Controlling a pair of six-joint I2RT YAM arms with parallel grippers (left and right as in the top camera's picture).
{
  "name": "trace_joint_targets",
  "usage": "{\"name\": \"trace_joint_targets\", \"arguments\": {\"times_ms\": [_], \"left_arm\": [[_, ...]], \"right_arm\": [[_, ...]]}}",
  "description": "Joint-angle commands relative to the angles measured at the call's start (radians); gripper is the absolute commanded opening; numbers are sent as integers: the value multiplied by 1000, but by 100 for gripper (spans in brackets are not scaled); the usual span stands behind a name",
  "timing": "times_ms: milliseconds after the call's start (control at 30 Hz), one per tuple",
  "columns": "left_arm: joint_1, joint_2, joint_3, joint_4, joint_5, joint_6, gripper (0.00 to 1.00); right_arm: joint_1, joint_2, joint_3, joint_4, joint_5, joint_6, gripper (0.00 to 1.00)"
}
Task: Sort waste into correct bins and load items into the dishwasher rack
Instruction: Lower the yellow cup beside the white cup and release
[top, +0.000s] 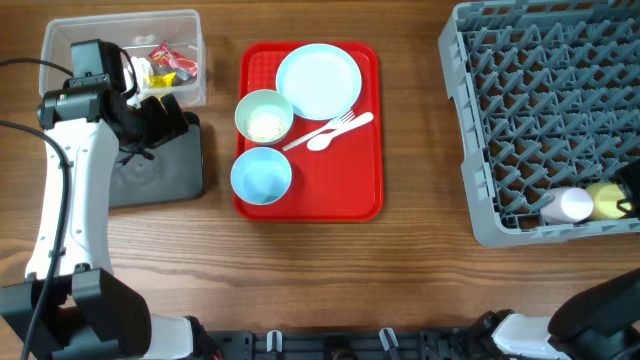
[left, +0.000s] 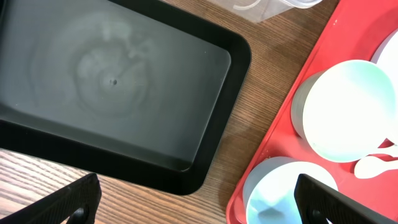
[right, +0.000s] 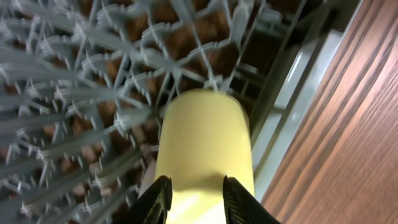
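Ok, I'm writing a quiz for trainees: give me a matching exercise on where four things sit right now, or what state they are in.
Things
1. wrappers
2. plate
3. yellow cup
4. black tray

Places or states
A. in the rack
B. on the red tray
C. holding nothing
D. in the tub

Pairs: 1-D, 2-B, 3-A, 4-C
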Motion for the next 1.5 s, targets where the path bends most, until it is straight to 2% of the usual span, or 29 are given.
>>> {"name": "trace_joint_targets", "arguments": {"times_ms": [0, 233, 300, 467, 600, 700, 800, 1033, 1467], "left_arm": [[3, 8, -8, 3, -6, -16, 100], [3, 8, -8, 3, -6, -16, 100], [3, 8, -8, 3, -6, -16, 100], [3, 8, -8, 2, -6, -16, 100], [3, 8, -8, 3, -6, -16, 100], [3, 8, -8, 3, -6, -16, 100], [3, 8, -8, 3, -6, -16, 100], [3, 8, -8, 3, -5, -16, 100], [3, 8, -8, 3, -5, -16, 100]], "right_arm": [[1, 50, -12, 28, 41, 25, 33], [1, 167, -15, 30, 58, 59, 33], [1, 198, -15, 28, 39, 70, 30], [1, 178, 10, 39, 5, 59, 32], [1, 104, 55, 14, -35, 12, 39], [2, 1, 61, 10, -154, -61, 50], [25, -83, 61, -33, -237, -114, 55], [109, -138, 52, -154, -170, -117, 58], [117, -113, -35, -159, -58, -60, 57]]}}
